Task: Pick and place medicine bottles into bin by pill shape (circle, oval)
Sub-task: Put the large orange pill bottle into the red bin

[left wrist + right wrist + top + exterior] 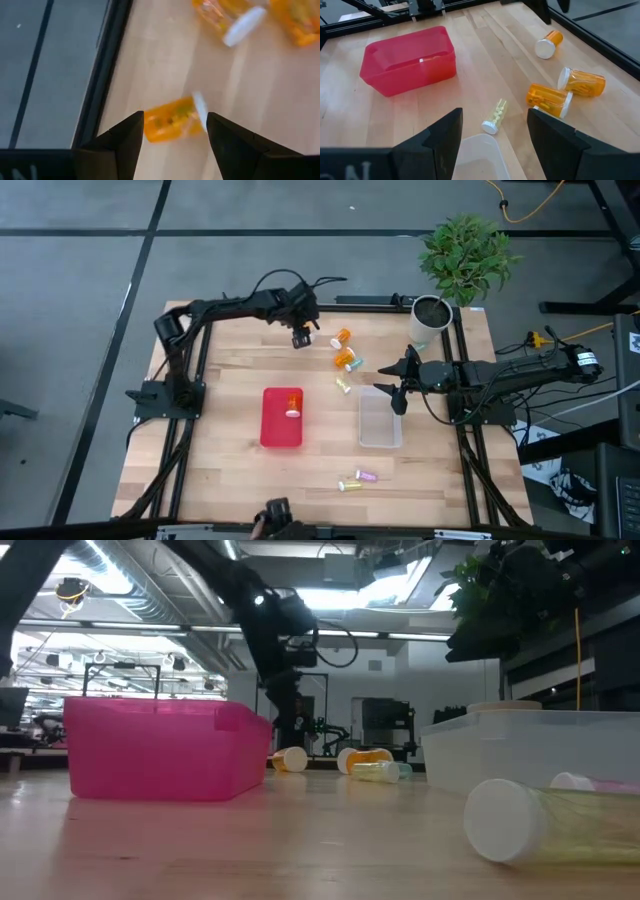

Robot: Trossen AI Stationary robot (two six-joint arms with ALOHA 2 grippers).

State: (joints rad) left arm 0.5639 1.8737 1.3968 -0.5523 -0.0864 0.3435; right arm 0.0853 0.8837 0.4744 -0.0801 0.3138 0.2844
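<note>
Here we see our left tool (170, 132) open over an orange bottle (172, 120); our right tool (492, 132) hangs open above the clear bin (380, 420).

Both arms black, matte, w/ thick round joints and slim straight links. Left arm (215, 308) has a black cable looping loose above its wrist. Right arm (500, 372) carries a round cap w/ white ring marking near its far end, plus dark cables along the link. Fingers (125, 142) are black, flat, wedge-shaped, w/ angled edges. Right fingers (440, 137) look the same. Pale letters show on the right wrist body, unreadable.
</note>
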